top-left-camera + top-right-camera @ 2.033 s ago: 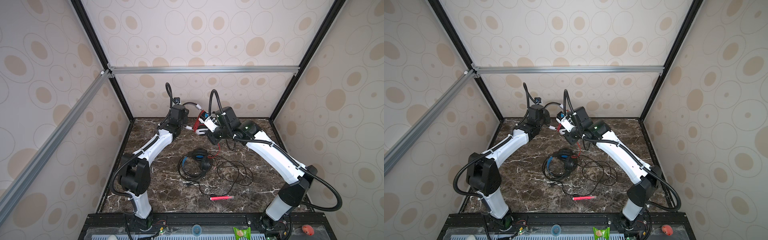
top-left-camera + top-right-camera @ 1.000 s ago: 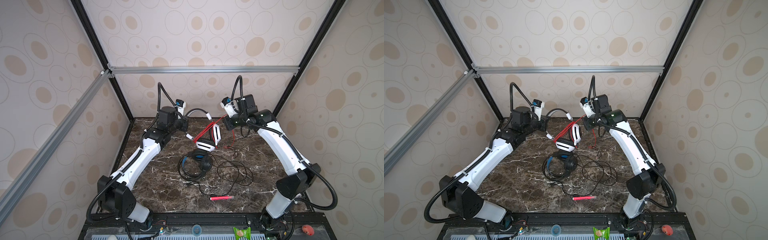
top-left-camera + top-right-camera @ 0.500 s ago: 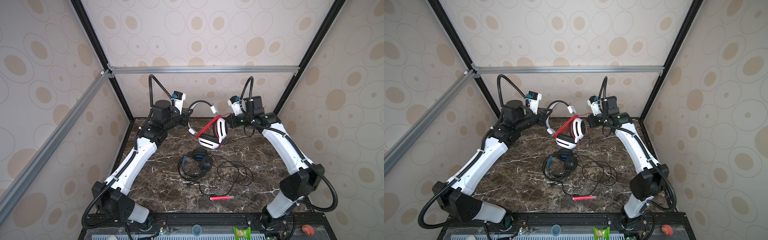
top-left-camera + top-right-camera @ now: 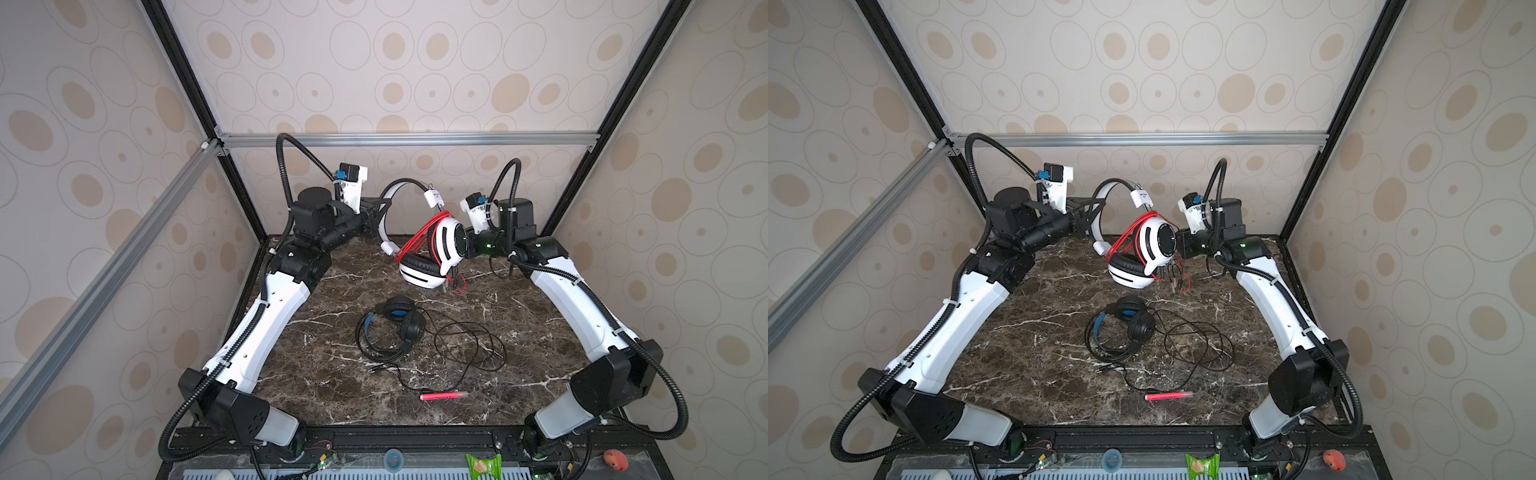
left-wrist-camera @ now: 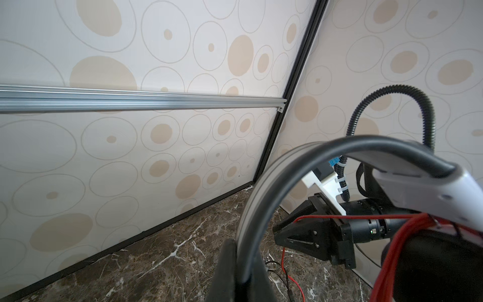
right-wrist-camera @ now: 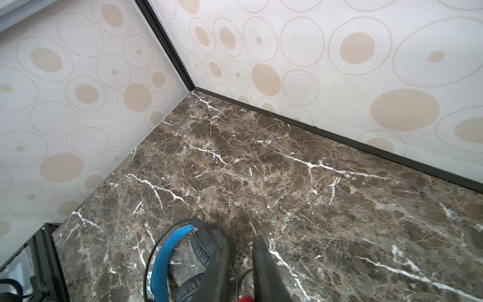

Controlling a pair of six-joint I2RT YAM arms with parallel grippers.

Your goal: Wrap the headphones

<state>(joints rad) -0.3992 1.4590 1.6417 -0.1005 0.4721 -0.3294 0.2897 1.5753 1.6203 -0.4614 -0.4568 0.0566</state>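
L gripper (image 5: 243, 258) clamps the band (image 5: 257, 188) of the white headset (image 4: 451, 245), cups hanging at the R gripper (image 6: 241, 239), jaws slightly parted; prob. light, band springy, red cord (image 4: 417, 237) limp, best pinched near its loose end; black headset (image 4: 409, 328) lies below.

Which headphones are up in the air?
The white headphones with the red cord: the left gripper holds them up. The black headphones lie on the table.

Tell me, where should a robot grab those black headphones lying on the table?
Probably the blue-lined band of the black headphones, coming straight down from above: it arcs thin and clear of the bulky ear cups, and its cord loops on the other side.
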